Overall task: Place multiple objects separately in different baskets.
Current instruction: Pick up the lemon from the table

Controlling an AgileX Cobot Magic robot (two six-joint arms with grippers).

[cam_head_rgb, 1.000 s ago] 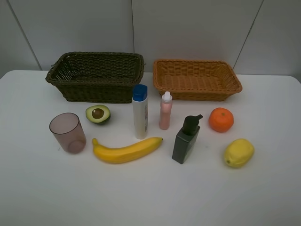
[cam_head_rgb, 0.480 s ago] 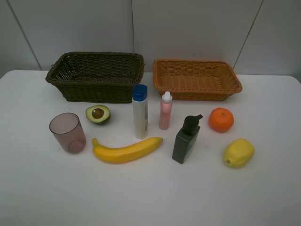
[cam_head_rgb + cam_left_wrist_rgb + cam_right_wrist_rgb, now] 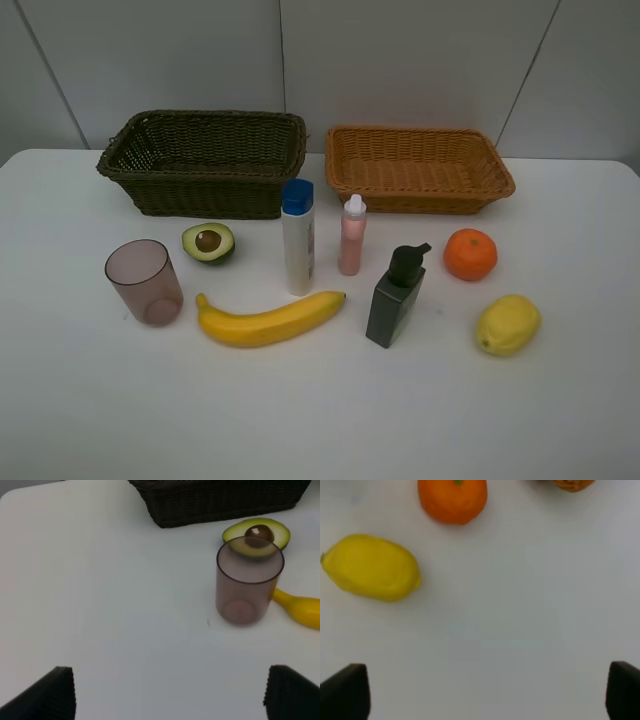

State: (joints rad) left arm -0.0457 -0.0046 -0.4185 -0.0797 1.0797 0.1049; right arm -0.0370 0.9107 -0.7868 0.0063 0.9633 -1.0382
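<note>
Apparently nothing has moved in the last second: banana (image 3: pixel 268 320), lemon (image 3: pixel 508 324), orange (image 3: pixel 470 253) and mauve cup (image 3: pixel 145 281) rest on the desk (image 3: pixel 80 420) before the dark basket (image 3: pixel 200 195) and orange-tan basket (image 3: pixel 420 204). The left end effector (image 3: pixel 170 695) and right end effector (image 3: pixel 487 695) are wide open and empty, so sorting has not begun

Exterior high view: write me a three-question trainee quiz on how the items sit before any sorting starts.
1. True or false: the shallow orange-tan woven wicker basket already holds fruit.
2. Which item lies nearest the round orange? A) oval yellow lemon B) curved yellow banana C) translucent mauve cup
3. How many bottles stand upright on the white table?

Key: 1 false. 2 A. 3 three: the white blue-capped bottle, the small pink bottle and the dark green pump bottle.
</note>
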